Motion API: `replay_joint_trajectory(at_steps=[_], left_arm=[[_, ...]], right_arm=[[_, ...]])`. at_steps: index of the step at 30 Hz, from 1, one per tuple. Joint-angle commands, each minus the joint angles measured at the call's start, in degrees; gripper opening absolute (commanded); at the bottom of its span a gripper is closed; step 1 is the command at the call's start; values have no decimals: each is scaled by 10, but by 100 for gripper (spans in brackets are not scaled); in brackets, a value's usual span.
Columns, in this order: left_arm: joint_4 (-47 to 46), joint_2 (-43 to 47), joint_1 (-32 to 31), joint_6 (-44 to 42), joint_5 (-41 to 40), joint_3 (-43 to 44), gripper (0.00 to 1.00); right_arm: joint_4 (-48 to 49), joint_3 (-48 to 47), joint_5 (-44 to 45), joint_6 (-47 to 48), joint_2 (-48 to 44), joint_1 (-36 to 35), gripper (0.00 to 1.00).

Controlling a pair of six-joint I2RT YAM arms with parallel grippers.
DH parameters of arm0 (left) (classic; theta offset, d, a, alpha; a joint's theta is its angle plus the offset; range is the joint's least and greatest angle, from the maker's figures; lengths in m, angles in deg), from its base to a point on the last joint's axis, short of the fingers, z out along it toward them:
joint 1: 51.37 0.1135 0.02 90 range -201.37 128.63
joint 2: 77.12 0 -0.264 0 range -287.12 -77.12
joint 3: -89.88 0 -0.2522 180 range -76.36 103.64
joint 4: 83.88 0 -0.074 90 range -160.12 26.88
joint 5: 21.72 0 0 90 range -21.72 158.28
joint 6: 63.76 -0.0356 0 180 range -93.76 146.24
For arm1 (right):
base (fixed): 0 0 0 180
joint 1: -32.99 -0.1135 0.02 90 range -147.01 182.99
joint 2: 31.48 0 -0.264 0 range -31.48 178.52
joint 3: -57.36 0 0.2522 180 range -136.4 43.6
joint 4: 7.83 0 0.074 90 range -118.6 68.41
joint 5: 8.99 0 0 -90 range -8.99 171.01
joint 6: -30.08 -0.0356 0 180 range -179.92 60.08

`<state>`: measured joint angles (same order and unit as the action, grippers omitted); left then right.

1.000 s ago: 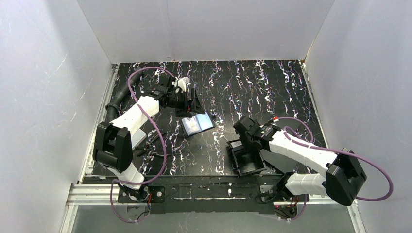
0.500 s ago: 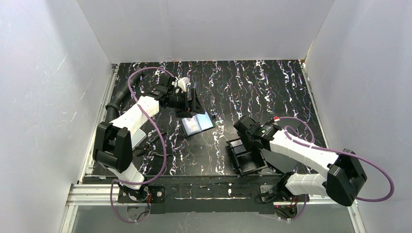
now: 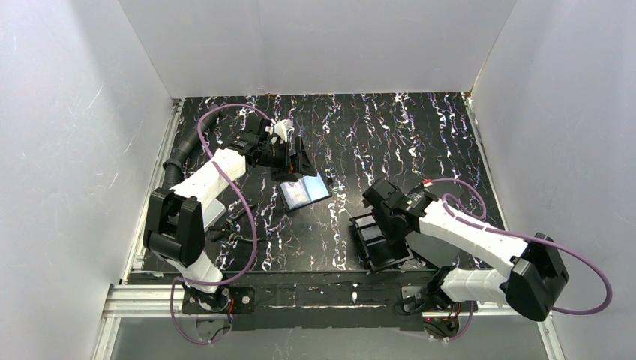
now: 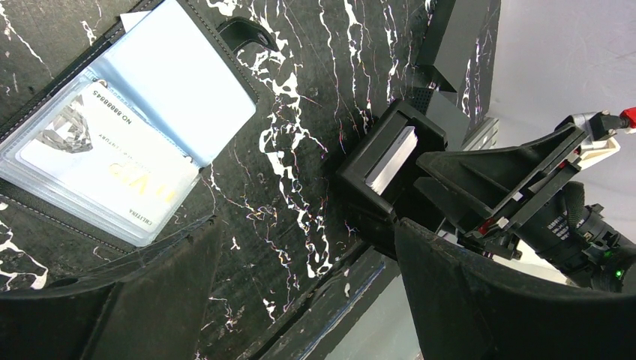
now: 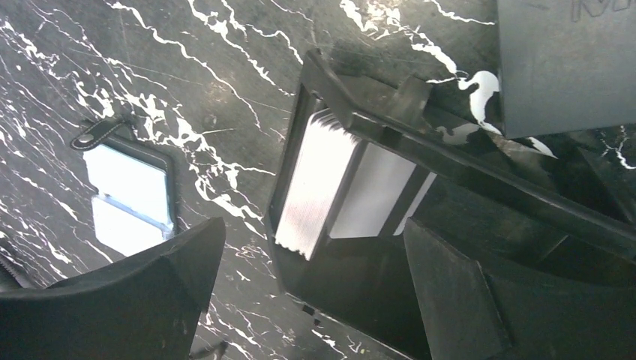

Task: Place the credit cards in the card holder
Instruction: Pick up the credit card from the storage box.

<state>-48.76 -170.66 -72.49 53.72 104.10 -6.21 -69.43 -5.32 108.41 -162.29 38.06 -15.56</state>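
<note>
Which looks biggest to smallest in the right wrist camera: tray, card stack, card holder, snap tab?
1. black tray
2. card stack
3. card holder, though it lies farther off, so its rank against the stack is unsure
4. snap tab

Top cam: fixed high behind the near edge, angled down and forward, far off, whole bench [image 3: 420,135] in frame. Left wrist cam: low, left of mid-bench, close on the open card holder [image 4: 112,142], facing the near-right corner. Right wrist cam: tight over the tray [image 5: 390,135] by the near edge, facing far-left. All three share card holder and tray.
</note>
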Motion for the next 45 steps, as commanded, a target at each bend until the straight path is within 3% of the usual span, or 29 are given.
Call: replay_joint_trajectory(at_steps=[1,14,36,41,45], left_arm=[[-3,24,-1,-7,15,-5,84],[-5,23,-2,-7,13,-8,84],[-5,20,-1,-5,17,-6,84],[-6,19,-2,-6,16,-7,84],[-6,19,-1,-6,17,-7,84]], right_arm=[[9,37,-9,-3,-32,-3,98],[80,53,3,3,39,-3,98],[160,93,20,-5,53,-8,98],[178,92,24,-3,46,-8,85],[157,79,34,3,38,-8,84]])
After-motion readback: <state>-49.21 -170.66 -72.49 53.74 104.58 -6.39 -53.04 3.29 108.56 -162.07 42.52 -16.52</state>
